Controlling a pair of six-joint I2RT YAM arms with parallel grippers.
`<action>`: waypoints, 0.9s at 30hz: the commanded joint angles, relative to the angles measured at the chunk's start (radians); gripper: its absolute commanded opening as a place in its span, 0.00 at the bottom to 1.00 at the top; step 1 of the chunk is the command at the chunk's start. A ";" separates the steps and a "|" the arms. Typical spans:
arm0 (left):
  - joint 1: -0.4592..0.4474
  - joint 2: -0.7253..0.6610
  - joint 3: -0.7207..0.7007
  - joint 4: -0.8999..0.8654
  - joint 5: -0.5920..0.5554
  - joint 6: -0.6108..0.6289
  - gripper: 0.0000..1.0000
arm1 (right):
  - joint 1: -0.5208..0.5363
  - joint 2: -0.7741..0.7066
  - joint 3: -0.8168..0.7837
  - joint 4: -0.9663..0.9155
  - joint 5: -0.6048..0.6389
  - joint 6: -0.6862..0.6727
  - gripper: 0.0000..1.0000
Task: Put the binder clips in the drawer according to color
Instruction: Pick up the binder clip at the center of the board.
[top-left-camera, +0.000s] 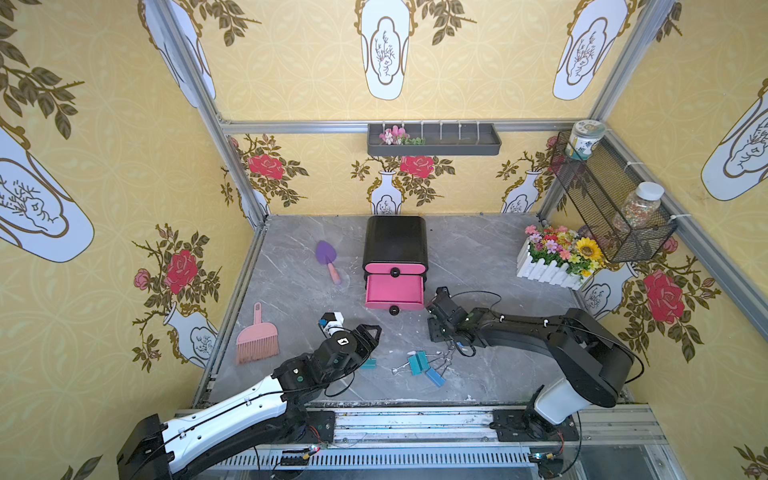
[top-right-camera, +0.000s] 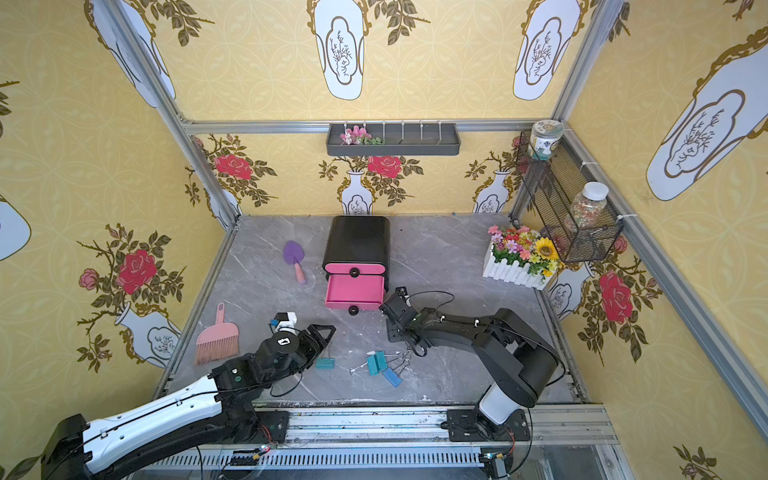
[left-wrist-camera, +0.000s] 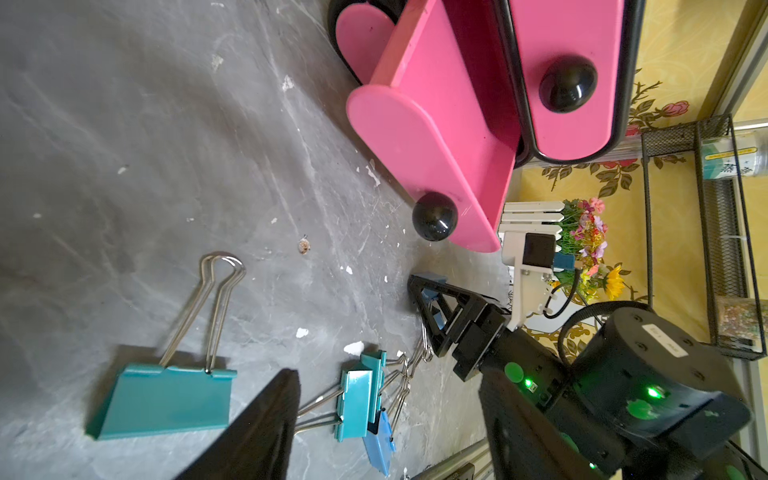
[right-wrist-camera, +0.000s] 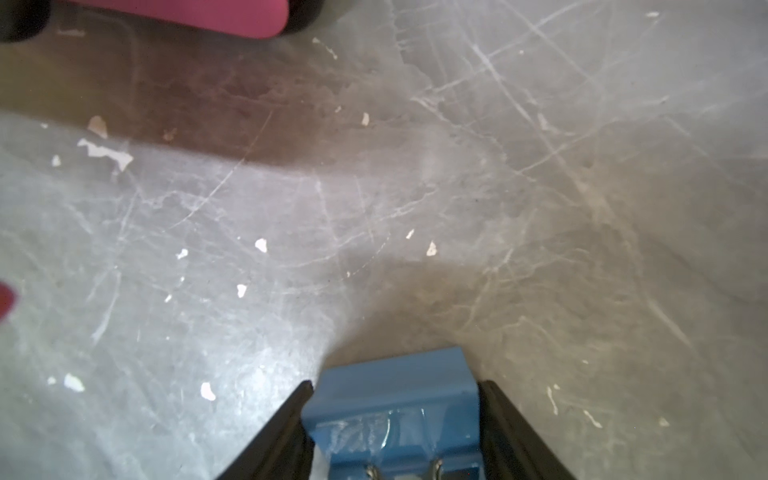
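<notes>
The right wrist view is showing what both top views are hiding: the right gripper (right-wrist-camera: 397, 386) is grasping a blue clip (right-wrist-camera: 395, 415) low by the table (right-wrist-camera: 582, 166), fingers pressing both its sides. The clip's body is pointing away from the wrist, wire handles toward it, long axis spanning the jaws. The left gripper (top-left-camera: 371, 343) is hanging released over a lone teal clip (top-left-camera: 368, 364). The cabinet (top-left-camera: 395, 239) is standing with its middle drawer (top-left-camera: 394, 291) pulled out just beside the right gripper. Clustered clips (top-left-camera: 422, 365) are lying near; trowel (top-left-camera: 326, 254) and brush (top-left-camera: 257, 336) are lying well apart.

Yellow rose-and-vase wallpaper (top-left-camera: 291, 75) everywhere, scuffed grey marble surface (top-left-camera: 478, 257), aluminium frame rails (top-left-camera: 291, 126), black wire basket (top-left-camera: 598, 195) on a side wall.
</notes>
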 joint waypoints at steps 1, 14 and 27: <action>0.000 -0.010 -0.005 0.015 0.001 0.012 0.74 | 0.003 0.008 0.022 -0.038 0.042 0.028 0.52; 0.000 -0.048 0.005 -0.010 -0.032 0.021 0.74 | 0.007 -0.257 0.093 -0.222 0.083 -0.019 0.43; 0.000 -0.106 0.001 -0.048 -0.053 0.007 0.74 | 0.011 -0.052 0.454 -0.235 -0.082 -0.075 0.43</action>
